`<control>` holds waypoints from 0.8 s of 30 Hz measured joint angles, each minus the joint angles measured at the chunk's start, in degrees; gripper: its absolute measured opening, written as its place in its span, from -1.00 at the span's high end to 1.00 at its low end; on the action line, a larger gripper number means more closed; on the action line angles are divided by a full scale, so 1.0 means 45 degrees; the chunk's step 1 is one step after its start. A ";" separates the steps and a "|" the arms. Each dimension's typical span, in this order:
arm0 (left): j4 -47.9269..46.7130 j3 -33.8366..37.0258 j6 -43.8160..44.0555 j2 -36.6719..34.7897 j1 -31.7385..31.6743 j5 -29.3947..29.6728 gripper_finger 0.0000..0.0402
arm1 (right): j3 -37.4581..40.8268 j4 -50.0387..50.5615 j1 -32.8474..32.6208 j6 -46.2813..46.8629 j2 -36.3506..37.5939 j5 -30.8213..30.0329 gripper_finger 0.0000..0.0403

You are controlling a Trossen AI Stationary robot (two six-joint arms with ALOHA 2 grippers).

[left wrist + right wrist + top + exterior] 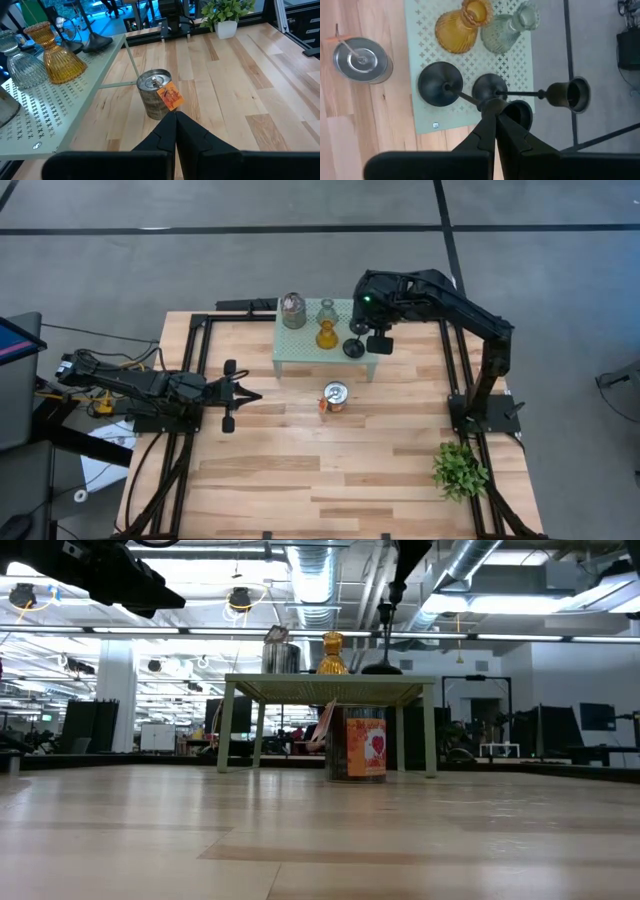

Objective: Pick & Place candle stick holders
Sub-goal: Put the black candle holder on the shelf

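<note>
A pale green mesh stand (300, 355) at the table's far middle bears a silvery jar (293, 310), a clear glass holder (327, 311), an amber glass holder (327, 335) and two black slim-stemmed holders on round bases (440, 84) (487, 85). An orange-and-silver tin (335, 397) stands on the wood just in front of the stand. My right gripper (492, 106) is shut above the stand's right end, at the top of the nearer black holder's stem. My left gripper (252, 395) waits shut at the table's left, pointing at the tin. My right gripper's shut fingertips come down from above and from the right, onto the upper end of the black holder's stem (475, 101). My own fingers cover that spot, so I cannot tell whether they touch it. The holder's base rests on the stand.
A leafy green plant (460, 468) stands at the near right corner. Black frame rails (190, 360) run along the table's sides. Bare wood (330, 470) lies between the tin and the near edge.
</note>
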State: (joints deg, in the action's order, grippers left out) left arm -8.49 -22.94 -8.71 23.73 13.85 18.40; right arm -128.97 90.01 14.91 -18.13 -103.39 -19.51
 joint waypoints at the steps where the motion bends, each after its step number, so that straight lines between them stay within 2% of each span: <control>1: -0.0002 0.0000 0.0000 0.0000 0.0005 0.0003 0.96 | -0.0002 -0.0002 0.0044 -0.0011 0.0000 0.0000 1.00; 10: 0.0000 0.0000 0.0000 0.0003 0.0003 0.0000 0.96 | -0.0005 0.0002 0.0025 -0.0058 0.0000 0.0052 1.00; 14: -0.0004 0.0000 0.0000 0.0000 0.0000 -0.0001 0.96 | -0.0005 -0.0007 0.0074 -0.0063 -0.0011 0.0523 1.00; 24: 0.0000 0.0000 0.0000 0.0004 0.0001 -0.0002 0.96 | -0.0029 -0.0076 0.0059 -0.0077 -0.0171 0.0248 1.00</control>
State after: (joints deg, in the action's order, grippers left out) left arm -8.49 -22.94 -8.71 23.74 13.85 18.39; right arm -129.10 89.66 15.18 -18.48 -104.16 -18.39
